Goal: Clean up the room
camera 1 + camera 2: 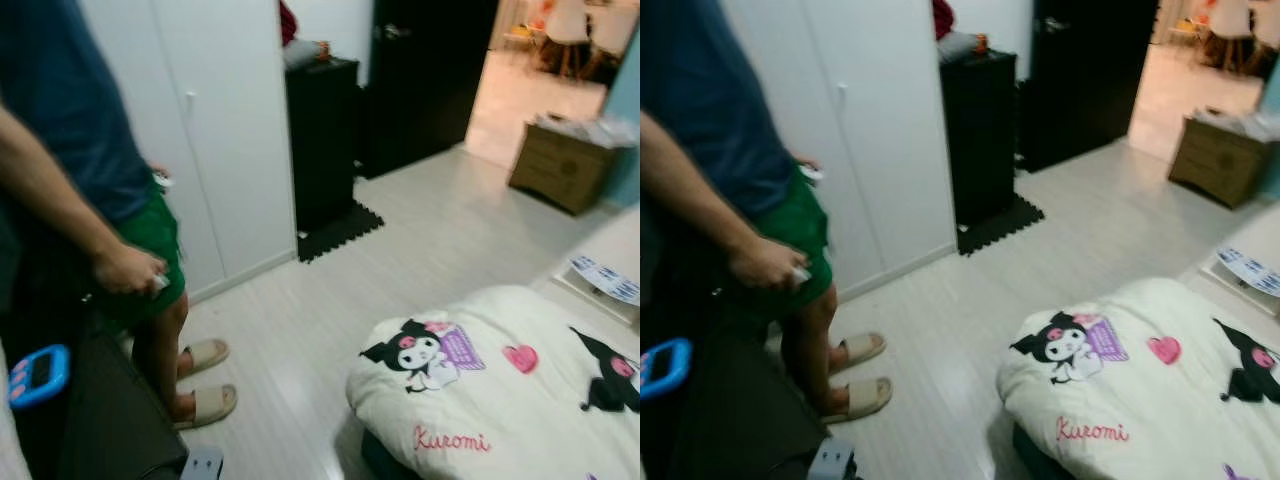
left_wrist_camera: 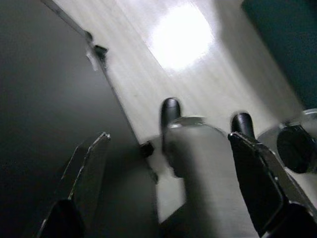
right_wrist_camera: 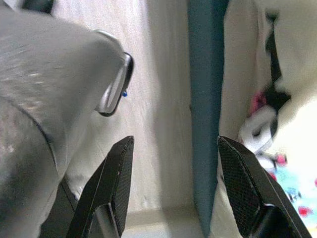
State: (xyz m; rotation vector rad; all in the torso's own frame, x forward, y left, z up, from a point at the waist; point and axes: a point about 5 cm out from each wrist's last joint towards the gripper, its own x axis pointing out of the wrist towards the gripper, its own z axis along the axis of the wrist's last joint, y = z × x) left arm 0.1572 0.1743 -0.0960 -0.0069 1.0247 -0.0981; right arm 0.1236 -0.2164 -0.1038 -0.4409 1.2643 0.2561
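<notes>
The room is not tidy yet, and I am just looking for what to pick up.

I use the bed [image 1: 600, 300] as my landmark: the white blanket [image 1: 500, 400] is spread out over it, with its long side running along the bed. A person [image 1: 90, 170] stands well away from the bed, by the white wardrobe [image 1: 220, 130]. My left gripper [image 2: 168, 198] and right gripper [image 3: 173, 193] both hang spread wide, holding nothing. I think I should next turn to the bed and reach for the blanket.

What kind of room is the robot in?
Most likely a bedroom. A bed with a white cartoon-print duvet stands by white wardrobe doors, and an open doorway leads to another room.
</notes>
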